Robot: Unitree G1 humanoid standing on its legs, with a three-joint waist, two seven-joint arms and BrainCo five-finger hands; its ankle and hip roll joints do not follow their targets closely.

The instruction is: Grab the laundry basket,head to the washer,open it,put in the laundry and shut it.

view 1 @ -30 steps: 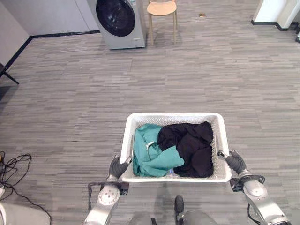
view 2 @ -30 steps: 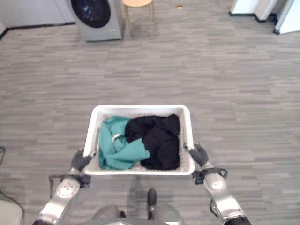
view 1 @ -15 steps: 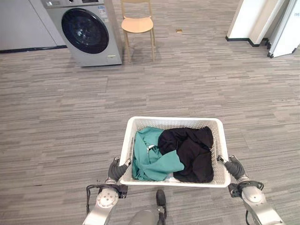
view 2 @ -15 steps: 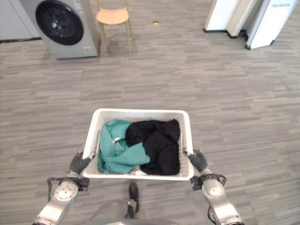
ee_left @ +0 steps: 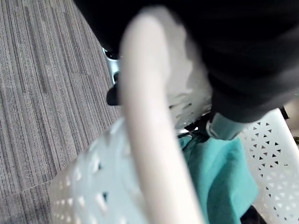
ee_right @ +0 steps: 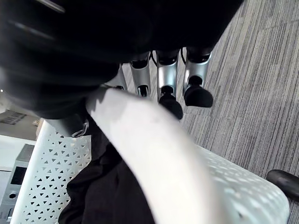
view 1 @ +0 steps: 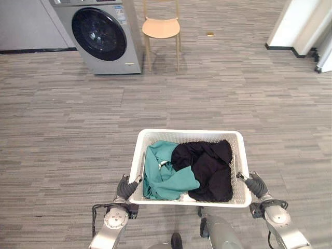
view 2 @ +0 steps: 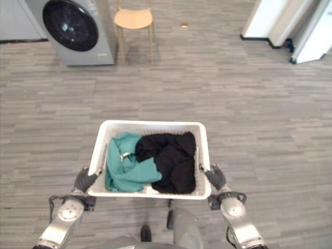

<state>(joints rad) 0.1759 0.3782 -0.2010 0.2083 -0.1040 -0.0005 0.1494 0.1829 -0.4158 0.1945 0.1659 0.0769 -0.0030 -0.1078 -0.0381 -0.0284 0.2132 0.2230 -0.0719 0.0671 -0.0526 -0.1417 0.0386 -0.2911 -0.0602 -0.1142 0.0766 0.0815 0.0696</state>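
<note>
Left eye view: a white perforated plastic laundry basket rides between the robot's two hands above a grey wood-plank floor, a crumpled teal garment on its left side touching a black garment on its right. The left hand is clamped on the basket's left rim, the right hand on the right rim. By this evidence the grab is done and the walk is under way: the grey front-loading washing machine stands well apart, far ahead and to the left, its dark round door closed. Opening it, loading the clothes and shutting it all remain. A light wooden chair stands just beside the washer, and white panels line the far right.

The right wrist view adds what the head views cannot: silver dark-tipped fingers curling under the basket's thick white rim, thumb side over it. The left wrist view shows the rim crossing under the hand's dark cover, teal cloth beyond, though its fingers are mostly hidden there.
</note>
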